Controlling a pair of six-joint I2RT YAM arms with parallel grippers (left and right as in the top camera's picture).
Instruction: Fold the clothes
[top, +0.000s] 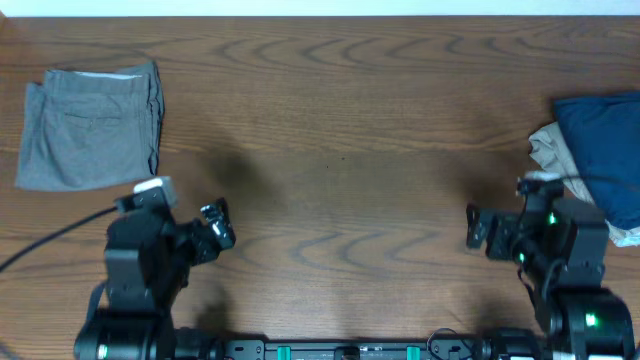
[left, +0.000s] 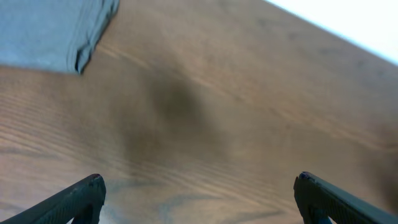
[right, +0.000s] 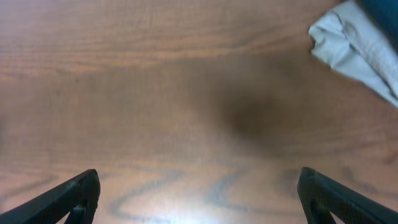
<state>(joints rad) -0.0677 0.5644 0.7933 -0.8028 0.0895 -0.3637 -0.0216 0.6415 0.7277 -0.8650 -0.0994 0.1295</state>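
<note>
The dark navy-blue clothes (top: 605, 150) lie bunched at the table's right edge, on top of a pale beige garment; a corner of them shows at the top right of the right wrist view (right: 382, 9). My right gripper (top: 476, 228) is open and empty over bare wood, left of the pile; its fingers frame bare table in the right wrist view (right: 199, 186). My left gripper (top: 218, 226) is open and empty over bare wood at the front left, as the left wrist view (left: 199, 190) also shows.
Folded light grey shorts (top: 90, 125) lie at the back left, their corner in the left wrist view (left: 56, 31). The pale beige garment (top: 550, 150) pokes out under the navy cloth and shows in the right wrist view (right: 354, 46). A black cable (top: 50, 240) trails left.
</note>
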